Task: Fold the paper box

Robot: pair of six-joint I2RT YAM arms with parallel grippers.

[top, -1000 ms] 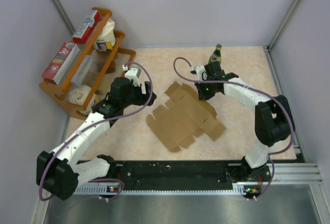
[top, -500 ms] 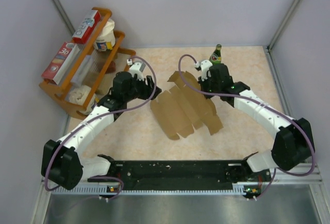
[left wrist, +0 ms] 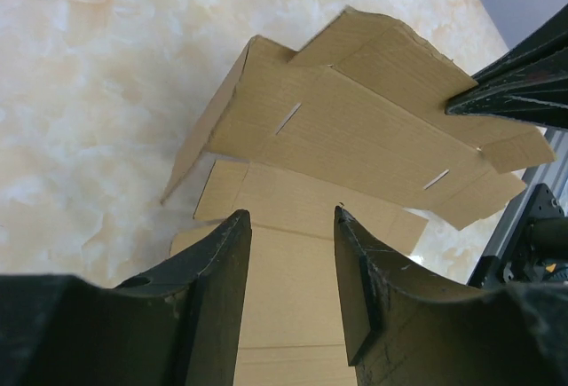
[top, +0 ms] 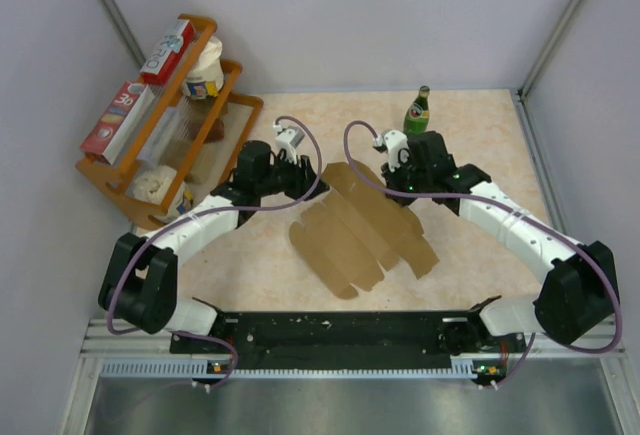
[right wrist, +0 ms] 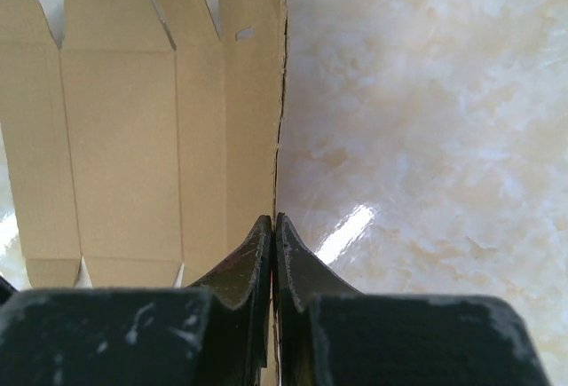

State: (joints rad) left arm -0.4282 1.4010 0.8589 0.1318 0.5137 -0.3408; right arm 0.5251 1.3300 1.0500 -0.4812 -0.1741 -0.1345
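Observation:
The paper box [top: 360, 230] is an unfolded brown cardboard sheet with flaps, lying mid-table with its far side raised. My right gripper [top: 398, 177] is shut on the box's far edge and holds that panel upright; in the right wrist view the edge [right wrist: 277, 93] runs straight into the closed jaws at the gripper [right wrist: 274, 219]. My left gripper [top: 312, 177] is open and empty, just left of the raised part. In the left wrist view the gripper [left wrist: 293, 216] hangs over the box [left wrist: 355, 129], both fingers apart above a flat panel. No white label shows.
A green bottle [top: 417, 110] stands at the back, just behind my right gripper. An orange wooden rack [top: 130, 170] with red-and-white cartons [top: 167, 50] and a white tub stands at the left rear. Grey walls close three sides.
My right gripper has lifted the box's far edge, tilting that side up. My left arm has swung right toward the box, its gripper now beside the raised flap.

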